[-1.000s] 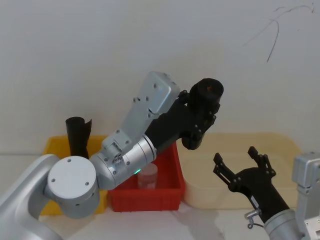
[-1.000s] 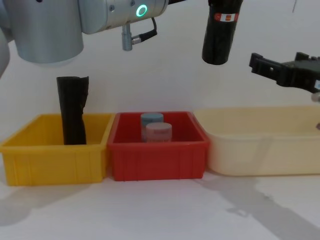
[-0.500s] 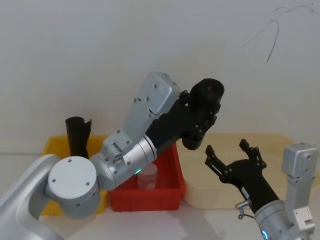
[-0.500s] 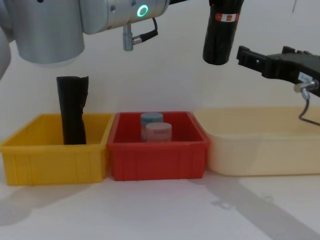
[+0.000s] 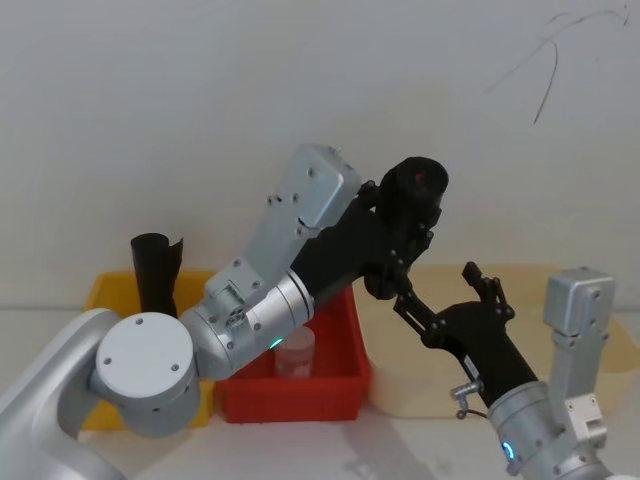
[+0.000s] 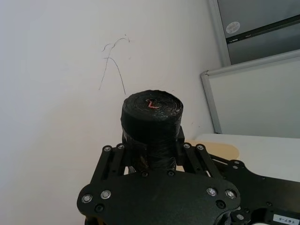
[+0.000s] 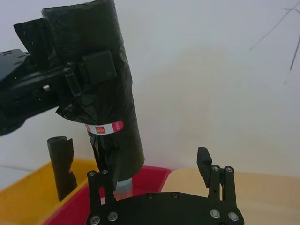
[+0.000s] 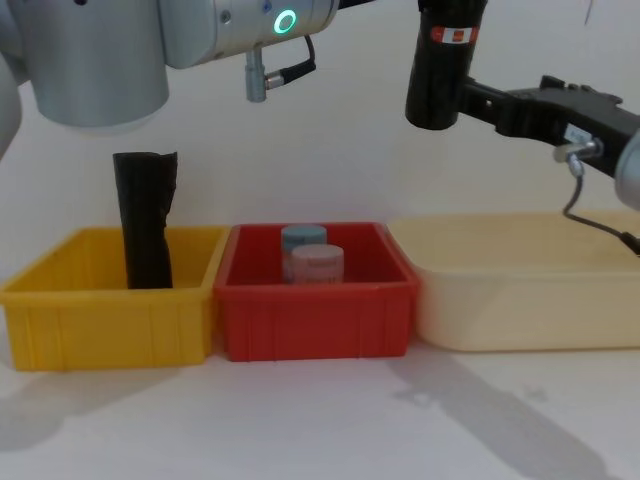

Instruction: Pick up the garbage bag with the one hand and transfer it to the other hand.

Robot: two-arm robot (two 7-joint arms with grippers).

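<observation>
The garbage bag (image 5: 418, 182), a black roll with a red-and-white band (image 8: 451, 35), hangs upright high above the left end of the cream tray. My left gripper (image 5: 400, 238) is shut on its upper part, with the fingers (image 6: 117, 157) clamped on both sides of the roll. My right gripper (image 5: 437, 288) is open and reaches in from the right at the level of the roll's lower end (image 8: 432, 105). In the right wrist view the bag (image 7: 112, 108) stands just beyond one finger (image 7: 96, 180) of the right gripper (image 7: 150, 171), at the edge of the gap.
A second black roll (image 8: 146, 220) stands upright in the yellow bin (image 8: 100, 325) on the left. Two lidded jars (image 8: 312, 260) sit in the red bin. A wide cream tray (image 8: 520, 300) lies under the right arm. A white wall is behind.
My right gripper has moved left and up towards the hanging roll, staying open. The left arm and the bag have held still.
</observation>
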